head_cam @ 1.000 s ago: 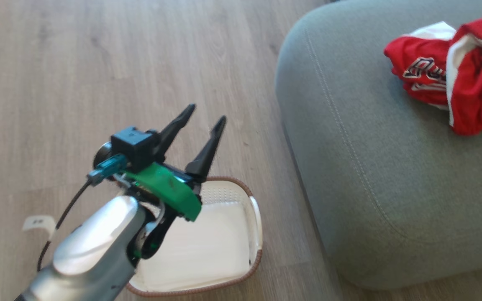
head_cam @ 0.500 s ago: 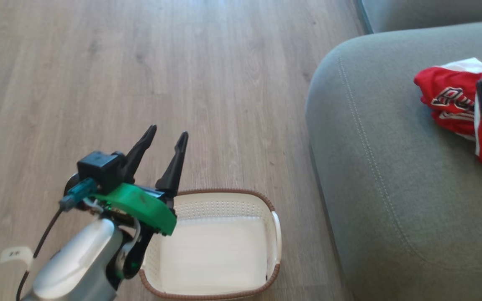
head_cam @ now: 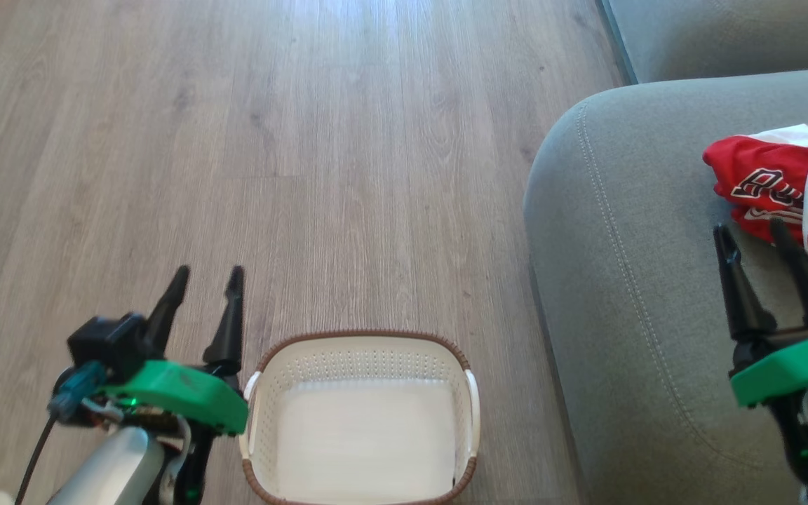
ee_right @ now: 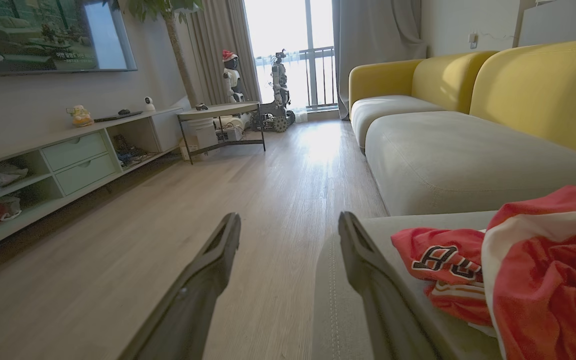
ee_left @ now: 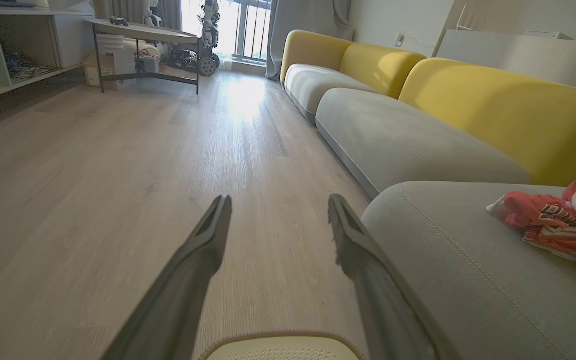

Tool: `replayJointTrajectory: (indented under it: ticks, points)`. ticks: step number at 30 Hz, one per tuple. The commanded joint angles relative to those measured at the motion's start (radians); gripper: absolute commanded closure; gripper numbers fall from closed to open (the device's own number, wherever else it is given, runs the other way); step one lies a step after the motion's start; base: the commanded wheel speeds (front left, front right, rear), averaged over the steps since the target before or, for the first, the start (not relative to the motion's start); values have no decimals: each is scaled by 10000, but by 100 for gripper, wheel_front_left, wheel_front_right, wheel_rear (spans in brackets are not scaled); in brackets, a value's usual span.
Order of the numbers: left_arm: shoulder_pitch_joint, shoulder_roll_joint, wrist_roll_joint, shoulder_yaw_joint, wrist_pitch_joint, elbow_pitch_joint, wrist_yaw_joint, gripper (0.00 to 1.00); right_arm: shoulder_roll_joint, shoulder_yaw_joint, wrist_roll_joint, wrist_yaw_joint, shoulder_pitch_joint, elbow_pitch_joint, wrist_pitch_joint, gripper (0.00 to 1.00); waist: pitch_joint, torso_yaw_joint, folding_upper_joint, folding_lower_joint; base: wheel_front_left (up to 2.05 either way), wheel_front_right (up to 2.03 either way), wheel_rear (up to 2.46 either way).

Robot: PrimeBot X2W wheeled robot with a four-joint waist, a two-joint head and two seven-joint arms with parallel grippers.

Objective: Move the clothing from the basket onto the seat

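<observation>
Head view, clothing (head_cam: 783,189) on seat (head_cam: 642,280), cut off at 3 o'clock; basket (head_cam: 362,340) at 6 o'clock, near rim cropped; left gripper (head_cam: 208,271), right gripper (head_cam: 749,228), jaws spread; camera has shifted, right gripper fuller in frame

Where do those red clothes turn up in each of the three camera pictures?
Head view: the clothing at the right edge, upper half.
Left wrist view: the clothing at the right edge, mid-height.
Right wrist view: the clothing in the lower right corner.
Shared landmark: the grey-green seat under it, with stitched seams.
</observation>
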Motion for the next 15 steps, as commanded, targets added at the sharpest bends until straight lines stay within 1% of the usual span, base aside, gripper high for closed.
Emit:
replayJointTrajectory:
  ticks: [1,4,9,15]
  points:
    - [-259,138,147,683,-125,-396,68,0,-48,64,-74,-2,-83,-376,-178,0,-24,12,-1,1,0,0,0]
    - [151,-55,497,1172,-126,-550,58,0,165,142,-142,-2,163,-315,-416,0,-53,13,-1,1,0,0,0]
    - [682,-441,1185,1860,-126,-656,-139,0,274,395,-354,-2,394,-106,-933,0,-86,-3,-1,1,0,0,0]
    - [1118,-862,1772,2584,-127,-562,-605,0,481,655,-462,-2,526,11,-1313,0,-88,-35,-1,1,0,0,0]
